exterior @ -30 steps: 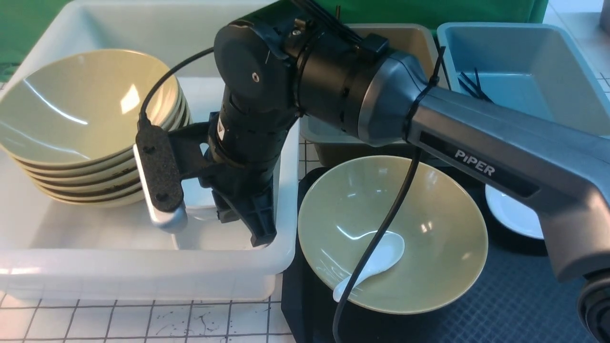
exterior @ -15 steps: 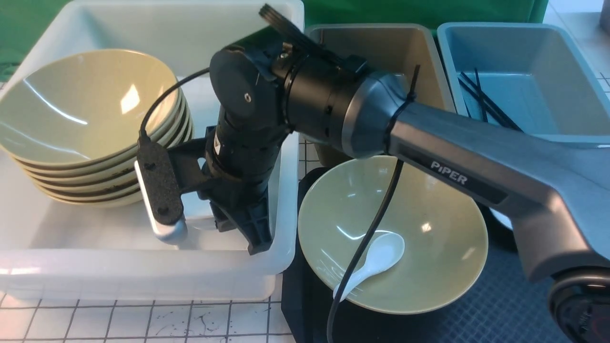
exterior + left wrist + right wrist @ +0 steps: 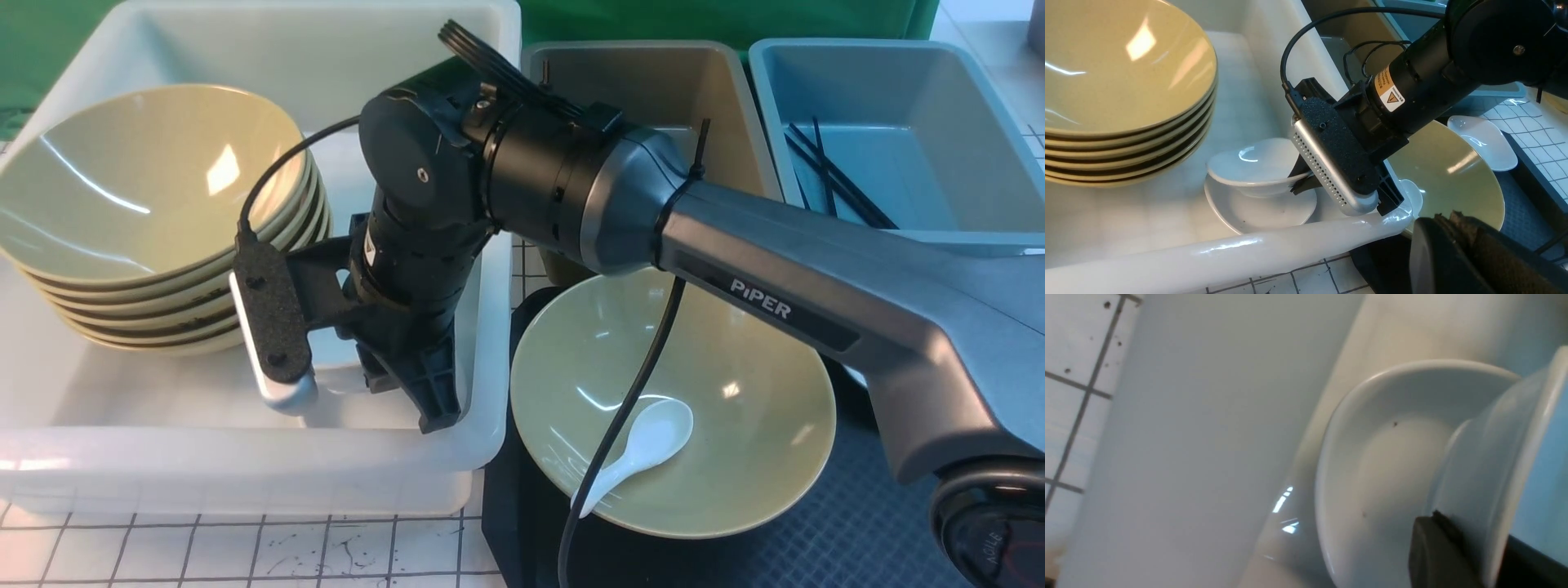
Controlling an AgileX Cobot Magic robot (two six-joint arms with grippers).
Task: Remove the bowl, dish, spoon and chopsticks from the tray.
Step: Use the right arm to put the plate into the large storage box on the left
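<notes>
The olive-yellow bowl [image 3: 735,367] stands on the black tray [image 3: 816,555] with the white spoon [image 3: 645,445] lying inside it. My right gripper [image 3: 1300,183] reaches into the white bin [image 3: 245,457], shut on the rim of a small white dish [image 3: 1257,163]. That dish rests slightly tilted on a wider white dish [image 3: 1257,208]. The right wrist view shows the held dish [image 3: 1490,457] with its rim between my right gripper [image 3: 1486,539] fingers. Black chopsticks [image 3: 833,184] lie in the blue bin [image 3: 898,98]. My left gripper [image 3: 1447,216] hovers shut and empty near the bin's front corner.
A stack of several olive bowls [image 3: 147,180] fills the white bin's left side. A grey bin [image 3: 653,82] stands behind the tray. Another white dish [image 3: 1484,141] sits on the tray beyond the bowl. My right forearm [image 3: 816,278] spans above the bowl.
My right arm has sunk a little into the white bin with the dish, uncovering more of the chopsticks in the blue bin. The bowl and spoon have not moved.
</notes>
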